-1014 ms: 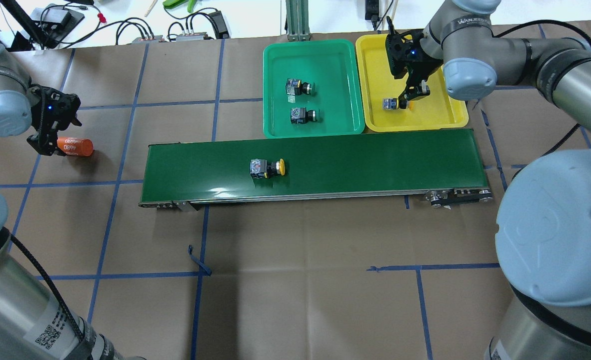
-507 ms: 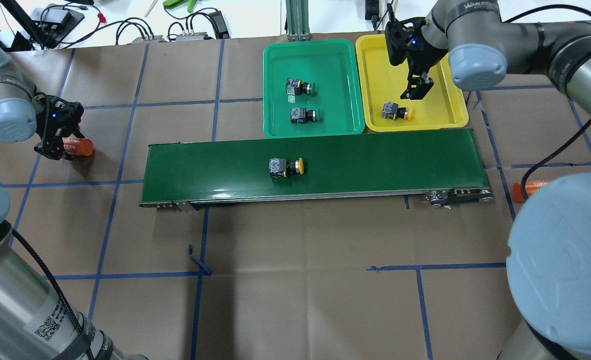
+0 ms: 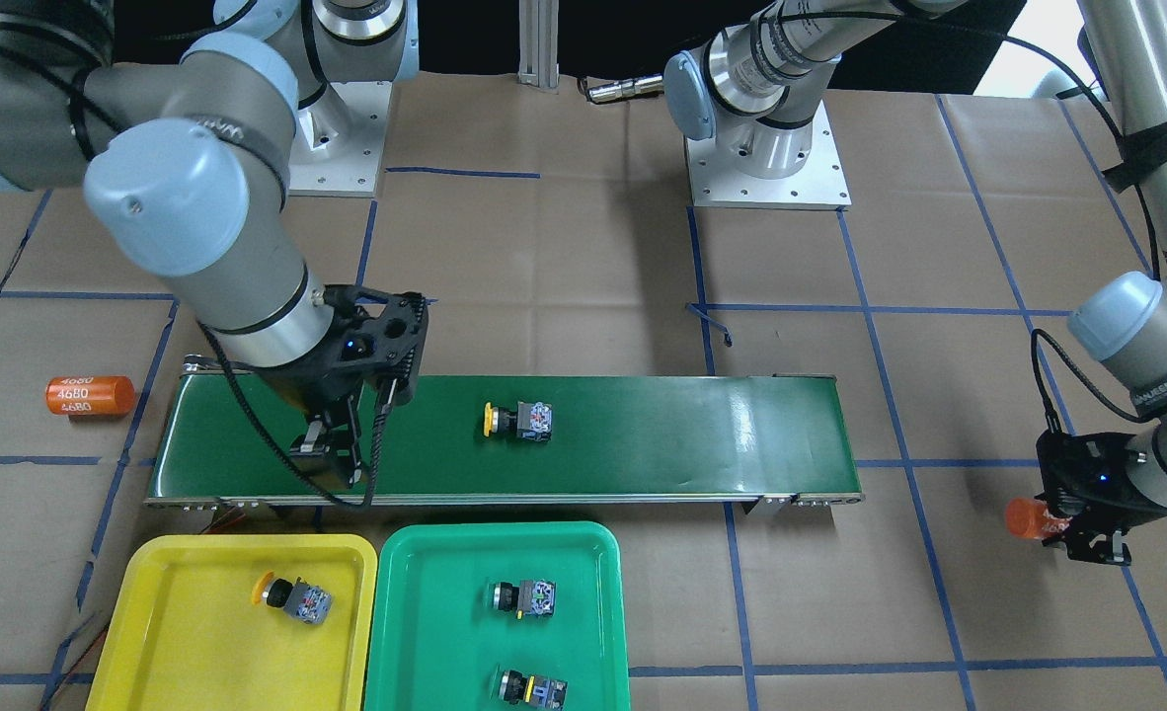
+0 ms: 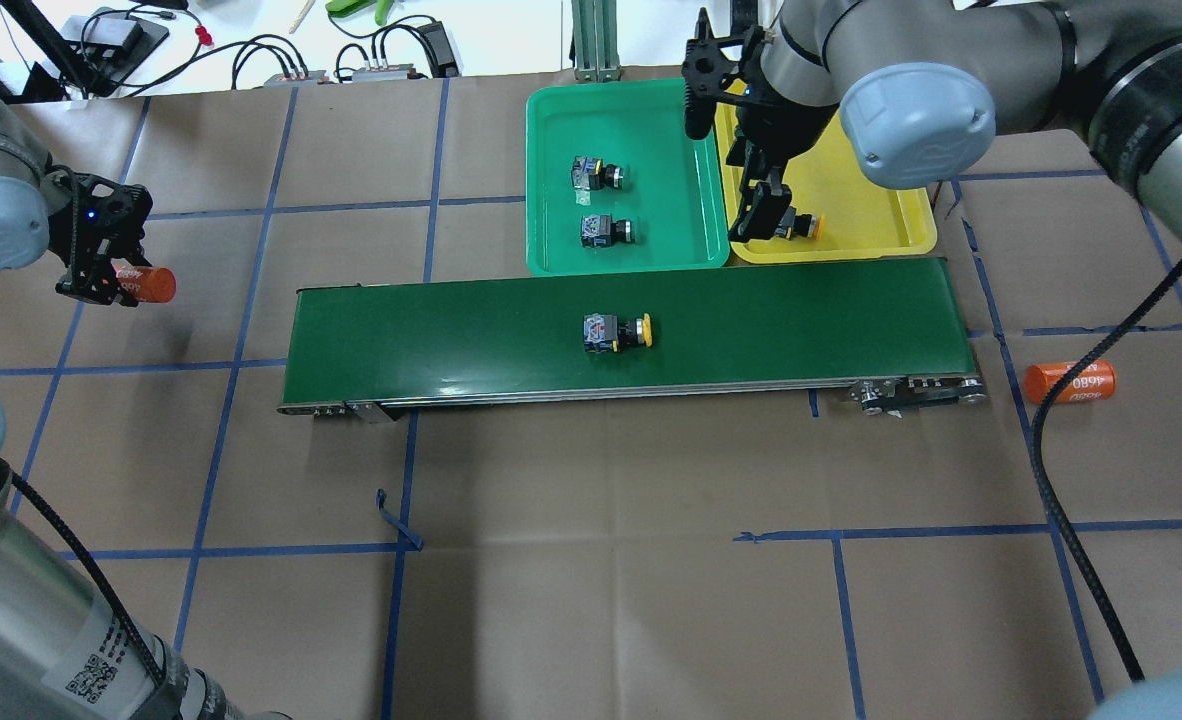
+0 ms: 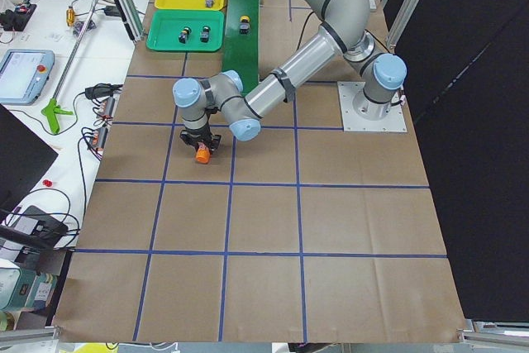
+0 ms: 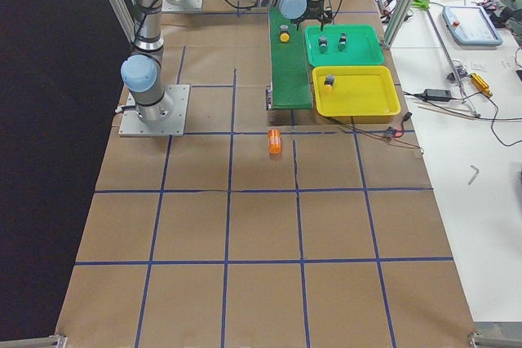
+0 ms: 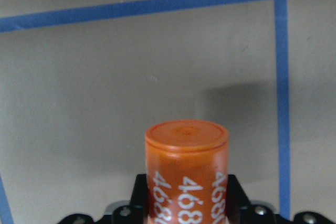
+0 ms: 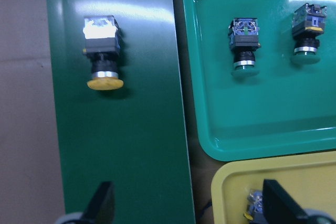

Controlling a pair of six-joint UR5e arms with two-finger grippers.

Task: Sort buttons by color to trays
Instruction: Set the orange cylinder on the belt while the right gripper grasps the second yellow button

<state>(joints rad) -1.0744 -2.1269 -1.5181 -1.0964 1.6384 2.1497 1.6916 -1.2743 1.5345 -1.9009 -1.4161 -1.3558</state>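
A yellow-capped button (image 4: 616,332) (image 3: 516,420) (image 8: 102,51) lies on its side on the dark-green conveyor belt (image 4: 801,320). A second yellow one (image 4: 799,225) (image 3: 292,597) rests in the yellow tray (image 4: 891,225) (image 3: 198,642). Two green buttons (image 4: 596,173) (image 4: 606,231) (image 3: 524,597) lie in the green tray (image 4: 651,120) (image 3: 426,612). My right gripper (image 4: 763,218) (image 3: 332,462) (image 8: 189,205) hangs open and empty over the belt's tray-side edge, right of the belt button. My left gripper (image 4: 101,280) (image 3: 1077,528) is far off at the table's left, shut on an orange 4680 cylinder (image 4: 146,285) (image 7: 186,177).
Another orange 4680 cylinder (image 4: 1071,382) (image 3: 90,395) lies on the brown paper beyond the belt's right end. Cables and gear (image 4: 281,55) line the far table edge. The two trays touch side by side just behind the belt.
The belt button has travelled rightward along the belt. My right gripper left the yellow button in the yellow tray, rose and swung left toward the belt. The left gripper shifted slightly with its cylinder.
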